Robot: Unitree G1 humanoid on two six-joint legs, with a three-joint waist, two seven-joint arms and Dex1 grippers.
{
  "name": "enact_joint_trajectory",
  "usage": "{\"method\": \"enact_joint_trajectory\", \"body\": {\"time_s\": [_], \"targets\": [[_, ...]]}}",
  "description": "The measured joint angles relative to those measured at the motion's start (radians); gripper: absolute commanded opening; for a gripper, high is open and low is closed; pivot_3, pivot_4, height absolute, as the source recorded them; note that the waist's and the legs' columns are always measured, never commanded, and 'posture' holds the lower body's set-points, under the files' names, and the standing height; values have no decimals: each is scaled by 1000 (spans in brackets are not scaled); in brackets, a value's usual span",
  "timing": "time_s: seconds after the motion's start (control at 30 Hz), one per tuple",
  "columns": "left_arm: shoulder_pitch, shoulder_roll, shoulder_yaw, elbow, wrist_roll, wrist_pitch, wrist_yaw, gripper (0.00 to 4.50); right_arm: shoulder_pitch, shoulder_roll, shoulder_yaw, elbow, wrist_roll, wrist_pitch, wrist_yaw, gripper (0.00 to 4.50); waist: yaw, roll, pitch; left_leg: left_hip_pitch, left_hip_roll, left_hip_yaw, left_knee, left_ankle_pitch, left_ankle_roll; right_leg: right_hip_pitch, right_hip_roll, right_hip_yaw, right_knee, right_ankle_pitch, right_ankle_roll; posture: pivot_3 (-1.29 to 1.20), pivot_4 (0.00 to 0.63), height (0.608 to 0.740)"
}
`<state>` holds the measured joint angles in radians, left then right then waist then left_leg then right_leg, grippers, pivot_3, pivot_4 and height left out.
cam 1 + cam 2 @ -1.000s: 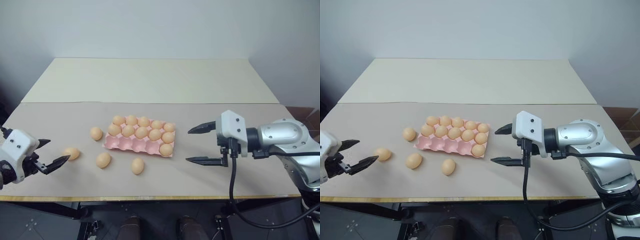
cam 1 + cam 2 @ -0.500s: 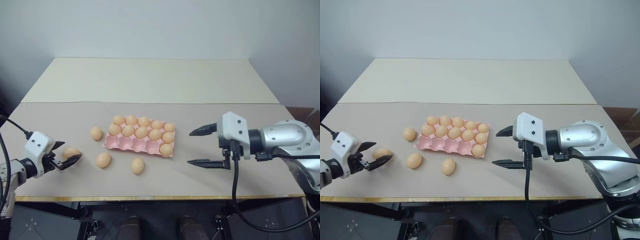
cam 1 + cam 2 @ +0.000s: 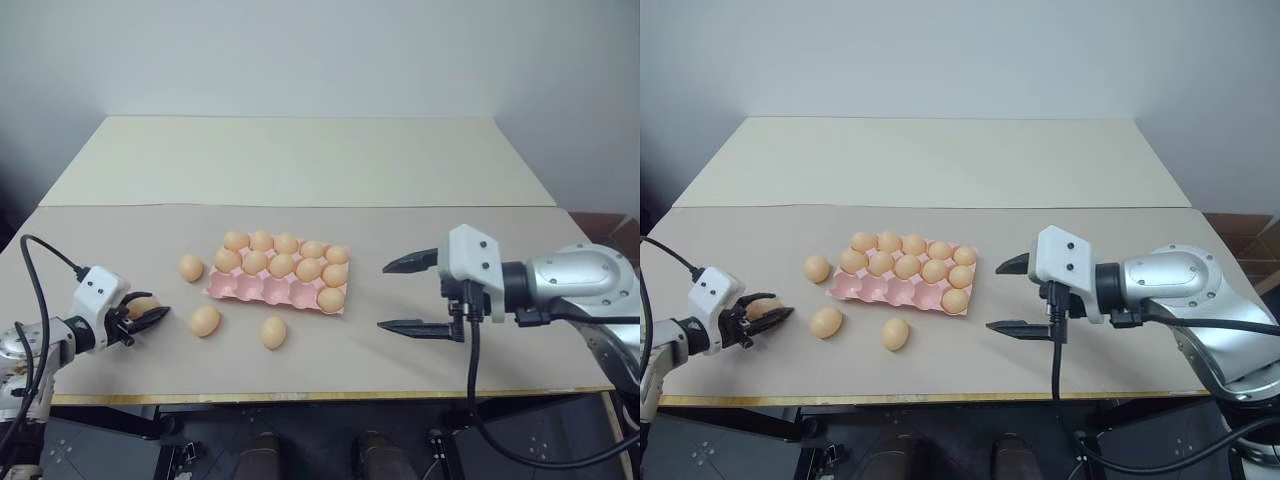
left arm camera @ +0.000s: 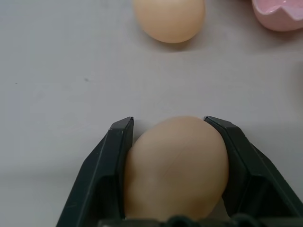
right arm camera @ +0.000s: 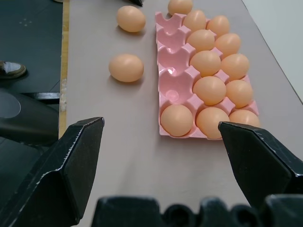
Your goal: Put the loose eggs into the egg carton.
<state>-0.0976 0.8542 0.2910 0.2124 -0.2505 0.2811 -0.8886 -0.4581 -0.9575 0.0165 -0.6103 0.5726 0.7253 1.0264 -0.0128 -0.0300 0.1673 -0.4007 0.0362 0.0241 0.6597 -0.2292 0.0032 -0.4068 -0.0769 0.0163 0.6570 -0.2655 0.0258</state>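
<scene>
One egg (image 4: pixel 176 170) sits pinched in our L gripper (image 3: pixel 140 318), lower left; R gripper (image 3: pixel 412 296) gapes empty; squeezing too hard could crack it, or a loose hold could drop it short of the egg carton (image 3: pixel 262 289).

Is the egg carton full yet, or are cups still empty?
Not full. The egg carton holds eleven eggs; four cups in its near row stand empty, with one egg at that row's end.

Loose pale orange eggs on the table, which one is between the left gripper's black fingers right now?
The leftmost pale orange-tan egg, nearest the table's left edge. The left gripper has its black fingers pressed against both its sides; the other three loose eggs lie untouched.
</scene>
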Motion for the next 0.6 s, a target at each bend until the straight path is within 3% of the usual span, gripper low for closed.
{"method": "enact_joint_trajectory", "body": {"time_s": [0.13, 0.33, 0.5, 0.6], "targets": [[21, -1, 37, -32, -31, -15, -3, 2120, 1, 0, 0, -2, 0, 0, -6, 4500, -1, -1, 0, -1, 1, 0, 0, 0, 0, -1, 0, 0, 0, 0, 0, 0, 150, 740], [-28, -9, 161, -238, -261, 25, -85, 2120, 8, -1, -3, -14, 1, 0, -18, 4500, 7, -1, 0, -3, 0, -7, 1, 0, 0, -2, -1, 0, 0, 1, 1, 0, 150, 740], [-172, -43, 92, -264, -380, 85, -182, 2120, 14, -1, -26, -41, 2, 2, -54, 4500, 10, -1, 0, -3, -2, -4, 1, 0, 0, 0, 0, -2, 0, 1, 1, 0, 150, 740], [-248, -83, 6, -238, -382, 88, -238, 2120, 24, 0, -40, -67, 3, 5, -78, 4500, 10, -1, 0, -3, -3, -2, 1, 0, 0, 0, 0, -2, -1, 1, 2, 0, 150, 740]]}}
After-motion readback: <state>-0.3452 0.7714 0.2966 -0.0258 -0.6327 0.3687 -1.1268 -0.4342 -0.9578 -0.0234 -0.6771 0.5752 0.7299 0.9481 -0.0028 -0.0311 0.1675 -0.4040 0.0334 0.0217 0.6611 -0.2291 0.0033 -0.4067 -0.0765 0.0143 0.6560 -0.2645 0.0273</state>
